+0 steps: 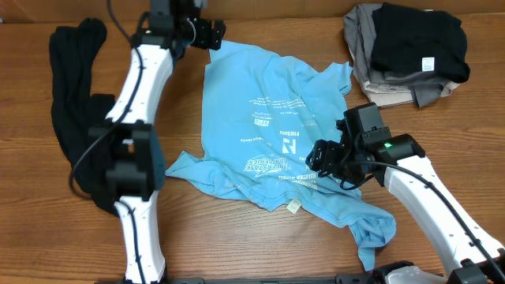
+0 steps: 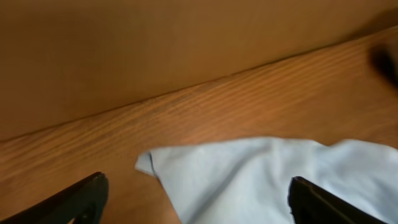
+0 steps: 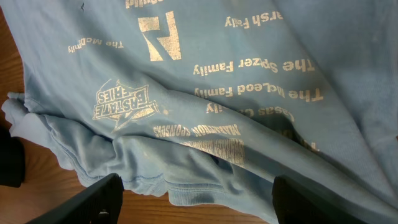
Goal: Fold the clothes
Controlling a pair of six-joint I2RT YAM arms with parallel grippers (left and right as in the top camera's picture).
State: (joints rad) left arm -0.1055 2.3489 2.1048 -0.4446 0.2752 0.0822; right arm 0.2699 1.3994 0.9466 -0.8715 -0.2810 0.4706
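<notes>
Now left gripper [image 2: 196,200] gapes over blue shirt [image 1: 252,110] at eleven o'clock, right gripper [image 3: 194,202] wide over five-o'clock bunching, presumably to flatten.

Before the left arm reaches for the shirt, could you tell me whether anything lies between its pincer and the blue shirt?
Nothing visible does: the left pincer is open above the table, and the corner of the blue shirt lies uncovered right below it.

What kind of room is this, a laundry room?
Probably a robot lab's clothes-folding bench: a left arm and right arm over a wooden table, a crumpled light blue T-shirt, and a stack of folded clothes.
</notes>
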